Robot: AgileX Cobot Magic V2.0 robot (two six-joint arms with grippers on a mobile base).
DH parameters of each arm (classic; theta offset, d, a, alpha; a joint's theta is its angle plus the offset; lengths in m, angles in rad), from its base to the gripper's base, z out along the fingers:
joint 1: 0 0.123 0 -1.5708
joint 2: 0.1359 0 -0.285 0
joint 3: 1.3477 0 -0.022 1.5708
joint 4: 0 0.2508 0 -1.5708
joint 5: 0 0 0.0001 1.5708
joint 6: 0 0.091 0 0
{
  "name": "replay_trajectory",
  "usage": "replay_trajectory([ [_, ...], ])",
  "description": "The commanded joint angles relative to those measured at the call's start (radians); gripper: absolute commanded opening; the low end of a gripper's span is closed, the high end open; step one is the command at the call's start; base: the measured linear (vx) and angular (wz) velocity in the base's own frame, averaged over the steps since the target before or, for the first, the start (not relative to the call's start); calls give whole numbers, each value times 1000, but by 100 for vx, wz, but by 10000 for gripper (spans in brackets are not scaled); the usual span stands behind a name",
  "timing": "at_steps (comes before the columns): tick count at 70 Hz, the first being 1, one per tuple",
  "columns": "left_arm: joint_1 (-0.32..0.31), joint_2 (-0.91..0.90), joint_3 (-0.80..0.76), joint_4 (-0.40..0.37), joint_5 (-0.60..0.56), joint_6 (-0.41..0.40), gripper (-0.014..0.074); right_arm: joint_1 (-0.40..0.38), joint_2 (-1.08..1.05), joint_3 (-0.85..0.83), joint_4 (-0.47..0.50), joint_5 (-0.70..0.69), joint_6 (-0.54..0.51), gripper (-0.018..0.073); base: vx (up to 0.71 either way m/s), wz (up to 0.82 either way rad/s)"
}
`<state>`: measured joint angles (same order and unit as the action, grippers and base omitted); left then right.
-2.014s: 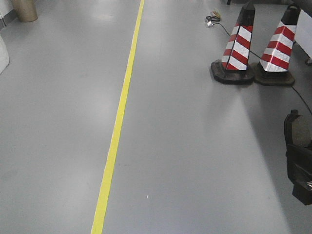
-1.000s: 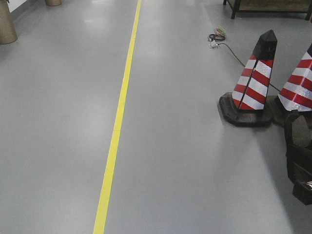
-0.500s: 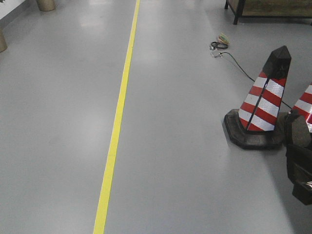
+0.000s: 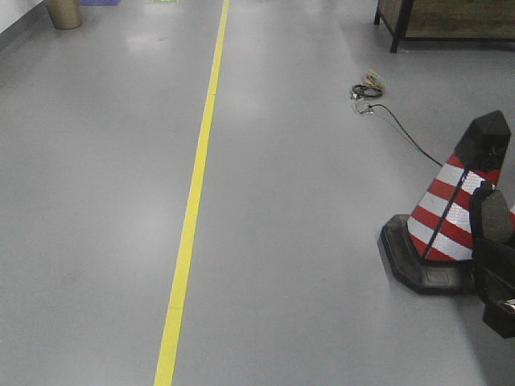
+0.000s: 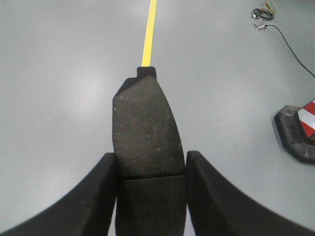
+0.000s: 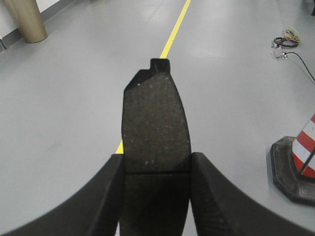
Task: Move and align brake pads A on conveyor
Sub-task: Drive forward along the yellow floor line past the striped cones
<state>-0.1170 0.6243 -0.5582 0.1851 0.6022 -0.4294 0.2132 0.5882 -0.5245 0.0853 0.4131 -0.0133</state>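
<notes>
Each wrist view shows a brake pad, dark speckled and oblong with a small tab at its far end, held over the grey floor. My left gripper [image 5: 151,162] is shut on one brake pad [image 5: 145,123], which sticks out forward between the fingers. My right gripper [image 6: 156,162] is shut on another brake pad [image 6: 155,118] the same way. In the front view the right gripper [image 4: 495,281] and its pad [image 4: 489,213] show at the right edge. The conveyor is out of view.
A yellow floor line [image 4: 193,201] runs away from me down the grey floor. A red-and-white traffic cone [image 4: 455,217] stands close at the right, with a black cable [image 4: 402,129] behind it. A wooden bench [image 4: 451,16] stands far right and a cardboard tube [image 4: 63,12] far left.
The whole scene has slid toward me: the cones came nearer and moved lower right, and one cone left the view. Both grippers keep their pads.
</notes>
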Motion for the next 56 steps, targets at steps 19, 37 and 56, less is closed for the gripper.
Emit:
replay_trajectory([
  [19, -6, -1, -30, 8, -86, -1, 174, -4, 2, -31, 0, -90, -7, -6, 45, 0],
  [37, -6, -1, -30, 8, -86, -1, 174, -4, 2, -31, 0, -91, -7, -6, 42, -8],
  [56, -6, -1, -30, 8, -86, -1, 174, -4, 2, -31, 0, -91, -7, -6, 38, -16],
])
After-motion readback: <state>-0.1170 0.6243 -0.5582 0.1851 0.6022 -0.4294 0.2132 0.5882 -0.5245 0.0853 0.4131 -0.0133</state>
